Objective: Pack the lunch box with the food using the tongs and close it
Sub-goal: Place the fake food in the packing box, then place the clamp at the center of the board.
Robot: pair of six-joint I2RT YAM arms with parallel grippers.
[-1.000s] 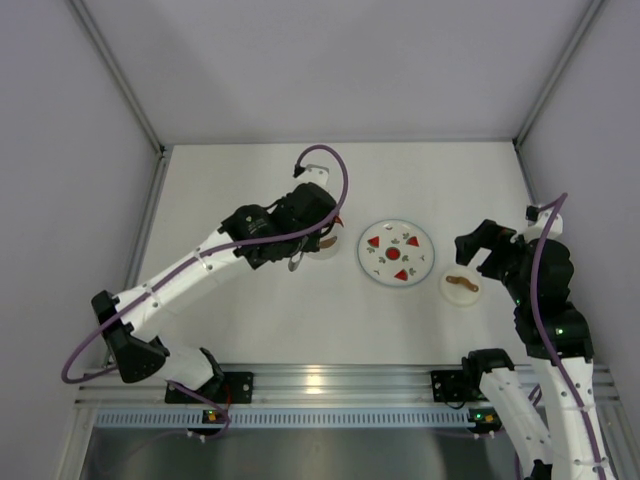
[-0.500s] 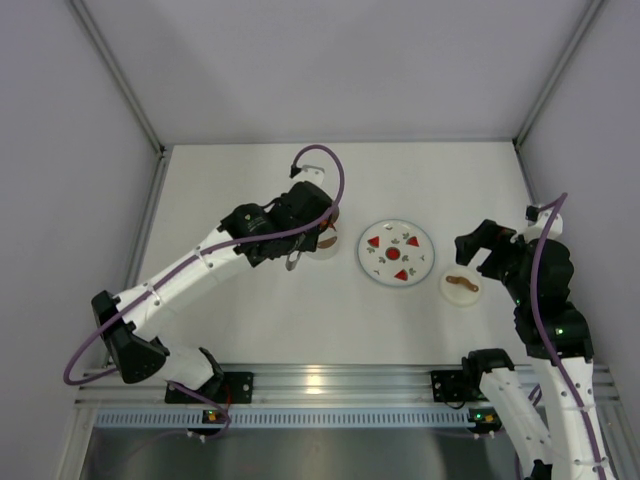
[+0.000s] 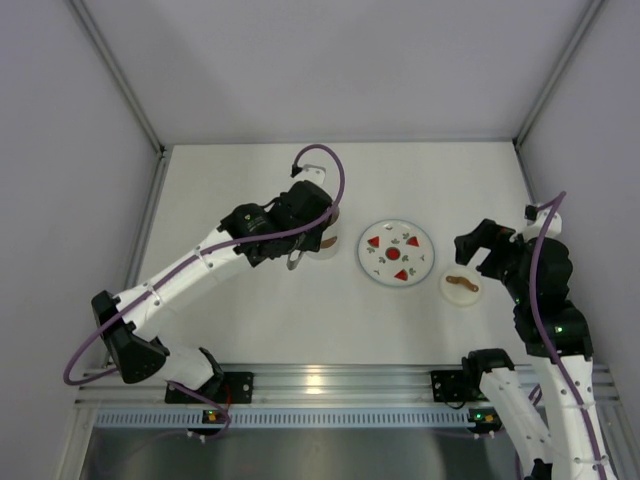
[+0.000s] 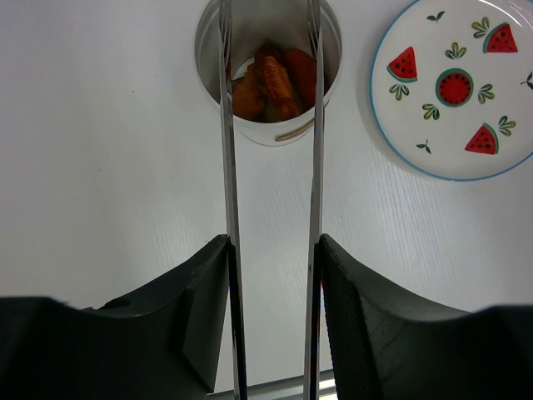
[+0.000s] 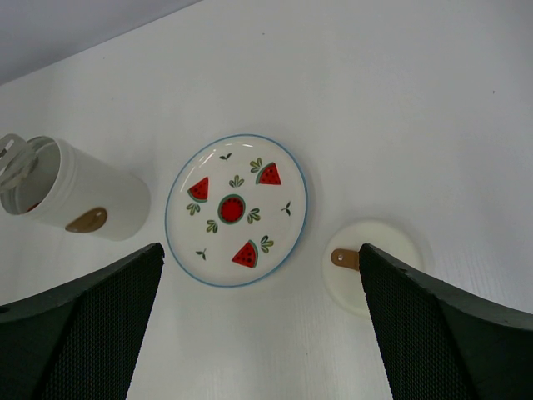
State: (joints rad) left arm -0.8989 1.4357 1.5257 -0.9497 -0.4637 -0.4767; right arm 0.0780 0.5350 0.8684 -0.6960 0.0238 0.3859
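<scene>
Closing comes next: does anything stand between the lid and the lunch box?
The plate lies flat between lid and lunch box. The tongs in the left claw hang over the box's mouth.

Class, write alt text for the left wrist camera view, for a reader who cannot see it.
Metal tongs, held in the left gripper, stretch over an open white lunch box holding orange-brown food. A watermelon-print plate, bare of food, sits to its right.
</scene>
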